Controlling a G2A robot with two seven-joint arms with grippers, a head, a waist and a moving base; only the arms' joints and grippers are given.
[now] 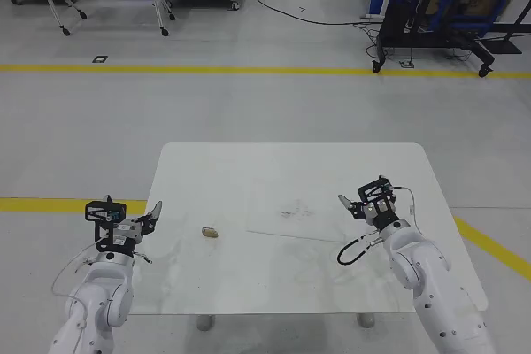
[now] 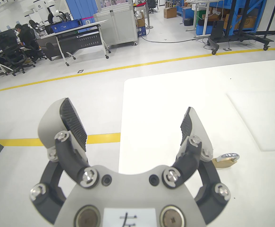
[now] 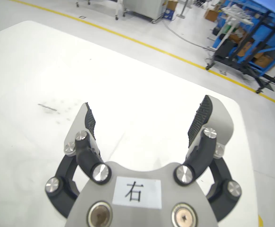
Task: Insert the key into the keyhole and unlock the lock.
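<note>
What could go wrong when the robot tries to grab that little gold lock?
The lock lies flat on the smooth table, so the open left gripper might just shove it sideways instead of pinching it. The open right gripper hangs far across the table, so it may not steady the lock in time.

One table (image 1: pixel 248 168), one thin sheet (image 1: pixel 274 199), one padlock (image 2: pixel 222 163), seemingly brass, and two pairs: left fingers (image 2: pixel 71 121), right fingers (image 3: pixel 200 119).
</note>
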